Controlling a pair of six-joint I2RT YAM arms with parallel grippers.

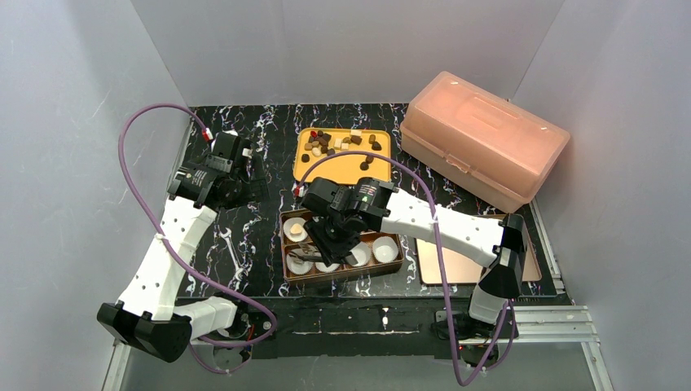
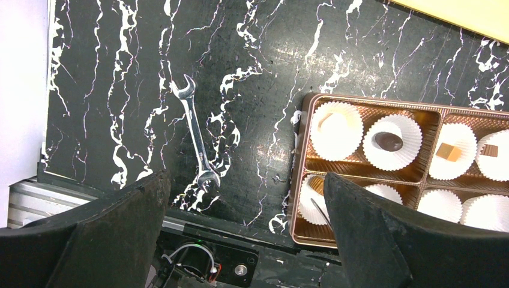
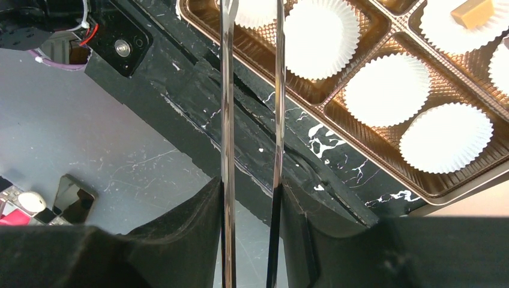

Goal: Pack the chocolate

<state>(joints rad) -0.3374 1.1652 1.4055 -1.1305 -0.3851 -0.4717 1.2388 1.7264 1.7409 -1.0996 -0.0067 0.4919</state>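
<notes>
Loose chocolate (image 1: pixel 342 147) in dark, tan and cream bits lies on the yellow tray (image 1: pixel 303 167). The brown box (image 1: pixel 287 262) holds white paper cups; a dark piece (image 2: pixel 387 141) and a caramel cube (image 2: pixel 449 151) (image 3: pixel 474 11) sit in cups of their own. My right gripper (image 1: pixel 330 236) (image 3: pixel 251 192) hangs over the box, shut on metal tweezers (image 3: pixel 227 120). Their tips run off the top edge of the right wrist view. Left of the box, above the table, my left gripper (image 1: pixel 248 175) (image 2: pixel 246 180) is open and holds nothing.
A steel wrench (image 1: pixel 231 248) (image 2: pixel 195 135) lies on the black marbled table left of the box. A pink plastic case (image 1: pixel 485 138) stands at the back right. A flat copper lid (image 1: pixel 456 265) lies under my right arm. The table's front edge is close below the box.
</notes>
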